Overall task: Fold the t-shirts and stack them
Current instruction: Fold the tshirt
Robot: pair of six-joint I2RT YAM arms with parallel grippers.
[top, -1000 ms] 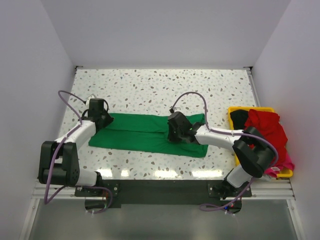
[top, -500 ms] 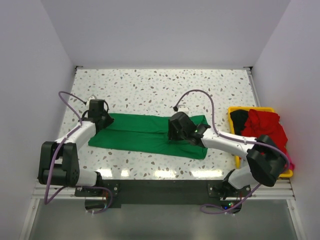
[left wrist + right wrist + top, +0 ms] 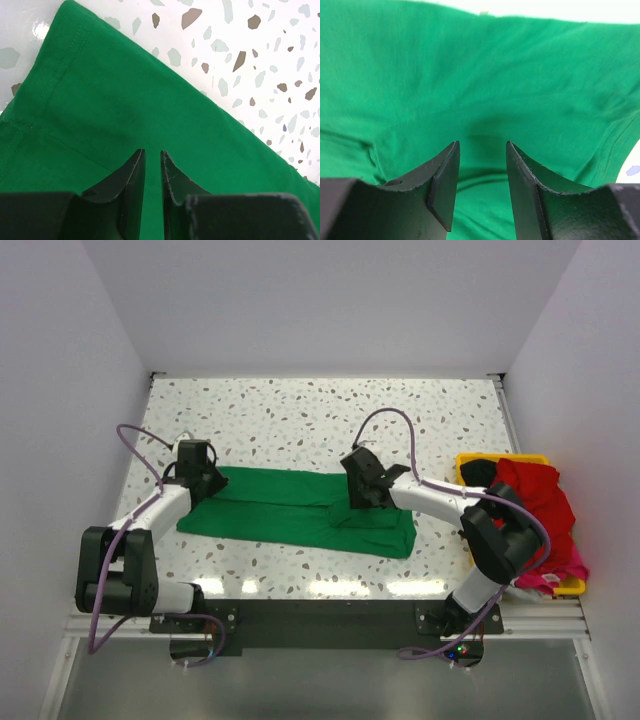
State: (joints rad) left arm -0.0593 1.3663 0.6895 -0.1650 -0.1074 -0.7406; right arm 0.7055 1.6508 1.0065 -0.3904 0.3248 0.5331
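The bright green t-shirt (image 3: 280,505) lies folded lengthwise as a long strip across the near table. My left gripper (image 3: 207,483) is at its far left corner. In the left wrist view, its jaws (image 3: 152,152) stand nearly together with a narrow strip of the green cloth (image 3: 125,90) between them. My right gripper (image 3: 356,498) is over the shirt right of its middle. In the right wrist view, it (image 3: 482,145) is open just above wrinkled green cloth (image 3: 480,65) and holds nothing. Red (image 3: 535,495), black (image 3: 478,475) and pink (image 3: 560,575) shirts lie in the bin.
The yellow plastic bin (image 3: 465,462) stands at the table's right edge, close to the right arm's elbow. White walls close in the table at the left, back and right. A purple cable (image 3: 395,420) loops above the right wrist.
My right gripper has turned and shifted slightly back and right over the shirt, and the cloth under it has wrinkled. The left gripper has not moved.
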